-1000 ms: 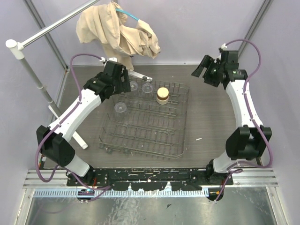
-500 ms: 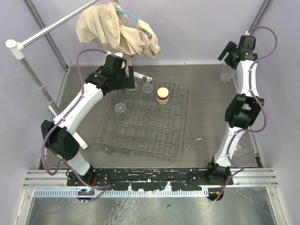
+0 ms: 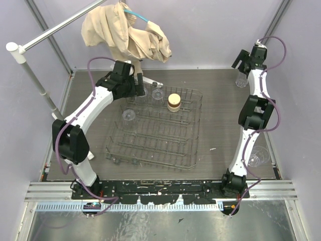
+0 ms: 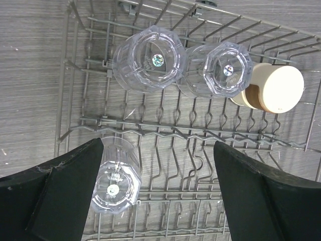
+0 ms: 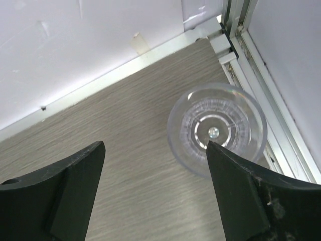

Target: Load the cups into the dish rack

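Left gripper (image 4: 158, 193) hangs spread wide over the grey metal wire dish rack (image 3: 160, 140), 3 clear plastic tumblers (image 4: 150, 60) and 1 tan-brown cup (image 4: 276, 90) inside. Right gripper (image 5: 155, 191), jaws apart, hovers above a loose clear tumbler (image 5: 216, 129) at the grey wood-grain table's (image 5: 125, 125) far-right corner.

dish rack (image 3: 160, 141): grey wire grid | tumblers (image 4: 149, 59): clear, faceted | cup (image 4: 273, 89): tan band, cream base | table (image 3: 220, 120): grey-brown wood grain | cloth (image 3: 125, 32): beige | arms (image 3: 90, 108): white, black joints | walls (image 3: 200, 30): lilac

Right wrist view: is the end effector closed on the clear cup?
No, the right end effector is wide open, and the clear cup stands upright off to its side, not clamped.
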`<state>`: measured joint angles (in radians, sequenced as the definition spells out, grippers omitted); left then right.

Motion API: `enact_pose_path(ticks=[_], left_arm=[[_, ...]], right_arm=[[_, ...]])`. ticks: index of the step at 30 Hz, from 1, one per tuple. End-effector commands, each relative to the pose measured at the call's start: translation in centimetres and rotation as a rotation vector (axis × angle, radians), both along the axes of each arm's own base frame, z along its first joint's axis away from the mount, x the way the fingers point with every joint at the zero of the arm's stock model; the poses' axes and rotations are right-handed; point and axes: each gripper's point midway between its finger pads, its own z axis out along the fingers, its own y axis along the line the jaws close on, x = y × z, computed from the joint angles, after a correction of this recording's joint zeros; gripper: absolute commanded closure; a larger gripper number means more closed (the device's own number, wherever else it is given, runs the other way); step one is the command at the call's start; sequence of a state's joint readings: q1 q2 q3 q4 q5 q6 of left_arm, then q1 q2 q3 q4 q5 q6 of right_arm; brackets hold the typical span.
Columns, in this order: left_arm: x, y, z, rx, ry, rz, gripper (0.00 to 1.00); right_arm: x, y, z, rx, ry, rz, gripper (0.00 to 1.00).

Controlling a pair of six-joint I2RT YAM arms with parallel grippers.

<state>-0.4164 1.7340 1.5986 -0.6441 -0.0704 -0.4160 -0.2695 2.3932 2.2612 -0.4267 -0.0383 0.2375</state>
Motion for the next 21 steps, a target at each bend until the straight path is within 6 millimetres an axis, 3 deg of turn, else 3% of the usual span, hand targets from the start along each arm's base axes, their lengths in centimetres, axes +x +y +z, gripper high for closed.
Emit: enact_pose_path(ticks=[1,5,6,10,21], left_arm=[[0.9,-0.6,-1.1,-0.040,0.011,-0.006,0.02],[1.2,-0.7,-2.2,-0.039,0.032,-0.005,0.02],[1.2,-0.7,-2.3,-0.040,0.036,-0.006,0.02],[1.5,-0.8,-2.9,-0.041,0.050,-0.002,0.02],[2.1,-1.2,-3.5,-0.048,0.073,-0.005,0.02]], right_arm=[[2.7,-1.7,5.3,-0.103,-0.183,-0.009,0.12],[3.4,-2.2,4.8,-0.117,-0.195,-0.017,0.13],[3.7,-2.2,3.5,-0.112,-0.178,-0.016,0.14],[3.9,-2.5,2.1,-0.113,-0.163,-0.023,0.17],[4.1,-3.0,0.1,-0.117,-0.131,-0.036,0.26]])
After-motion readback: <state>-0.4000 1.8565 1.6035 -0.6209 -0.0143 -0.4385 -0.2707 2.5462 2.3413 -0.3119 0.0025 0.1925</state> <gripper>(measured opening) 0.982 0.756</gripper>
